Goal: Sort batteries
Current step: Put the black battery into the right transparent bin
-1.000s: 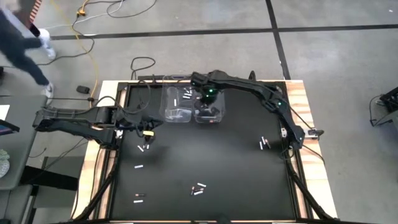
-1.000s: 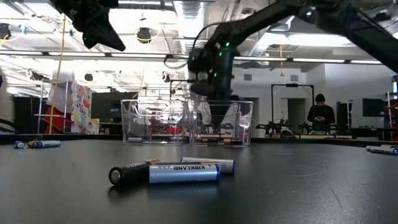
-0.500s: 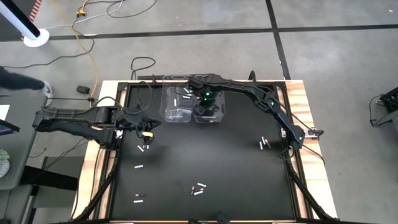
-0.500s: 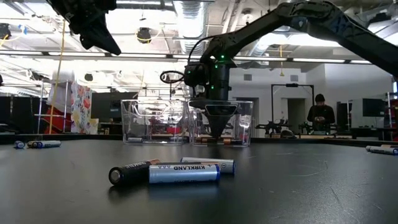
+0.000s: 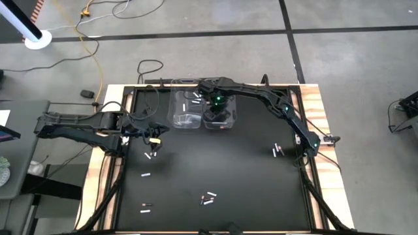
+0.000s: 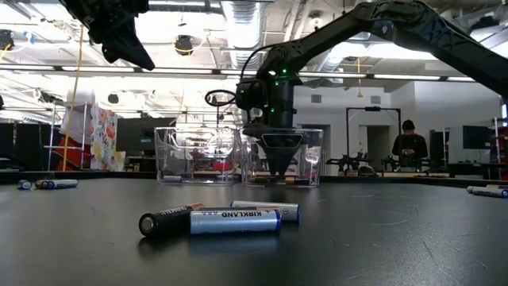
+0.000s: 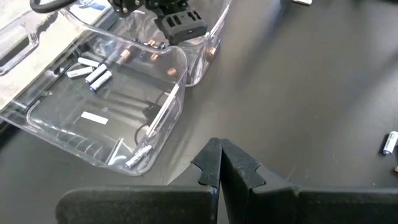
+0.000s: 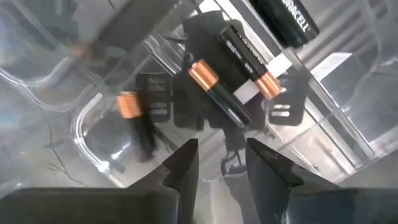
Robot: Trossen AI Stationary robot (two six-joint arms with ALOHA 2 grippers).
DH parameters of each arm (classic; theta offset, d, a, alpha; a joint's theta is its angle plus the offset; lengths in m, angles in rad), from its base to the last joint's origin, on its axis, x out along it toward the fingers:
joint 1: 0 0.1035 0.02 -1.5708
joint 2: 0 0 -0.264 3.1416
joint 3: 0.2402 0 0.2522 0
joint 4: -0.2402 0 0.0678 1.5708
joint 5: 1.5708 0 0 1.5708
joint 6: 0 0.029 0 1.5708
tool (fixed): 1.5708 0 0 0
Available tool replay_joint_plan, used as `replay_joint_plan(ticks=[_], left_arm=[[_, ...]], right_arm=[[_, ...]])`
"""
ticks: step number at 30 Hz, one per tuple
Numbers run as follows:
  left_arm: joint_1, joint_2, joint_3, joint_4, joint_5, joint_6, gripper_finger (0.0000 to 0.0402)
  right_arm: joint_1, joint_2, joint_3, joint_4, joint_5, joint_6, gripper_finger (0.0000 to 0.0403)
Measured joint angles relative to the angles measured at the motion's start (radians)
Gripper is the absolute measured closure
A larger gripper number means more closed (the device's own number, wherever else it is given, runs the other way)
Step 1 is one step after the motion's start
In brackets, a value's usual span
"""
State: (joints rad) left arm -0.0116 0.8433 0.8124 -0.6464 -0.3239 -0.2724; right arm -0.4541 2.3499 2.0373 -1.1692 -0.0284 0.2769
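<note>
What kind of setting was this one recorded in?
Most likely a robotics lab or workshop: exposed ceiling ducts and strip lights, bare concrete floor with a yellow cable, and other equipment benches behind the black table.

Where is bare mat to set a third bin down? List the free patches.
Widest patch: mid-mat, between the bins, the battery pair at right and the front cluster. Another lies front right, beyond that cluster. Crowded: near the left gripper, where loose batteries lie.

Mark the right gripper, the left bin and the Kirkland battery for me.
right gripper (image 8: 221,163): right wrist view, gap between its open fingertips.
left bin (image 7: 168,115): left wrist view, clear side wall.
Kirkland battery (image 6: 235,221): low view, middle of its label.
</note>
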Motion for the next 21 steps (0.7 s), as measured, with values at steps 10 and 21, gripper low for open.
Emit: replay_joint_plan(ticks=[10,21], left_arm=[[0.000,0.000,0.000,-0.001,-0.001,0.000,0.0401],[0.000,0.001,0.000,-0.023,-0.001,-0.036,0.0401]], right_arm=[[-0.011,-0.114,0.000,-0.009,0.000,-0.013,0.0256],[-0.003,-0.398,-0.005,-0.093,0.028,-0.015,0.0266]])
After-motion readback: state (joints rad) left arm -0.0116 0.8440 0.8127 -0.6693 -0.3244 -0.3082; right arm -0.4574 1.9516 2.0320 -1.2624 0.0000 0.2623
